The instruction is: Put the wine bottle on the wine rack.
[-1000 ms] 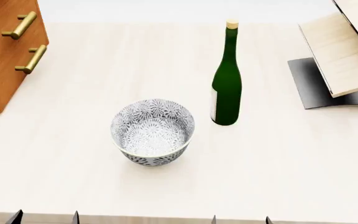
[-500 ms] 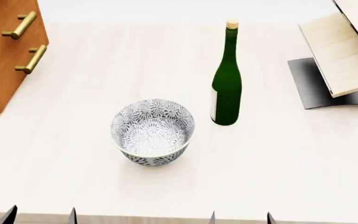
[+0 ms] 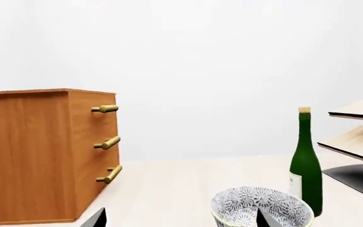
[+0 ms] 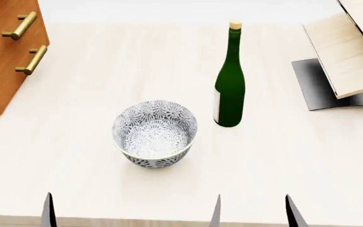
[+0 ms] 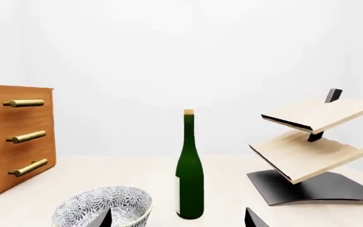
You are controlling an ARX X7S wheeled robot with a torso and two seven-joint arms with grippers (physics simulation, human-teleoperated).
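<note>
The wine bottle [image 4: 230, 80] stands upright on the pale table [image 4: 307, 156], untouched, its cork at the top of a long neck and a pale label strip low on the body. Taking the patterned bowl [image 4: 155, 134] as the clock centre in the head view, the bottle sits at about 2 o'clock, just beside the bowl and apart from it. The wine rack [image 4: 349, 52] stands at about 2 o'clock further out, well apart from the bottle, its slanted light boards stepped above a dark curved base. The brown drawer cabinet [image 4: 5, 52] with brass handles occupies 10 o'clock, near the far left table edge. Only dark fingertips show along the near table edge. The right gripper [image 4: 252, 213] has its two tips spread wide with nothing between them, positioned at about 5 o'clock from the bowl. The left gripper [image 3: 178, 220] also stands wide and empty; in its wrist view the right-hand tip overlaps the bowl, and one left tip shows in the head view at 7 o'clock
</note>
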